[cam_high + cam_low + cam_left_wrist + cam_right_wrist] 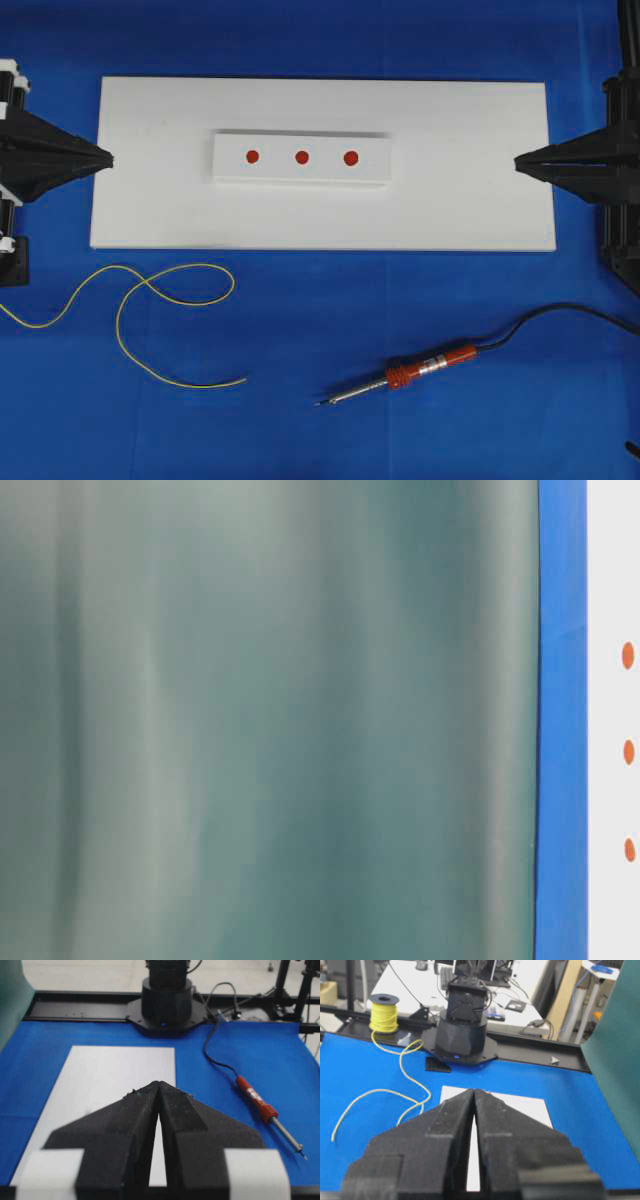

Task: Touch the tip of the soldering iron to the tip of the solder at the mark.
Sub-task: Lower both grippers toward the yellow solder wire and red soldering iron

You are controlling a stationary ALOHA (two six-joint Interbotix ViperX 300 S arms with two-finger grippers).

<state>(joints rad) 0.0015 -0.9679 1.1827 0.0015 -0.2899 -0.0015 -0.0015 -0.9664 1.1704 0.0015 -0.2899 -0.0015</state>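
Nothing picked up yet. Left gripper (108, 158) and right gripper (518, 164) pressed closed and empty at opposite ends of the white board (150, 215), well apart from both tools. Soldering iron (405, 376) lying on the blue cloth near the right arm, solder (160, 290) curled near the left, probably laid out one per arm. Three red marks (301, 157) on the raised block (230, 172) between.
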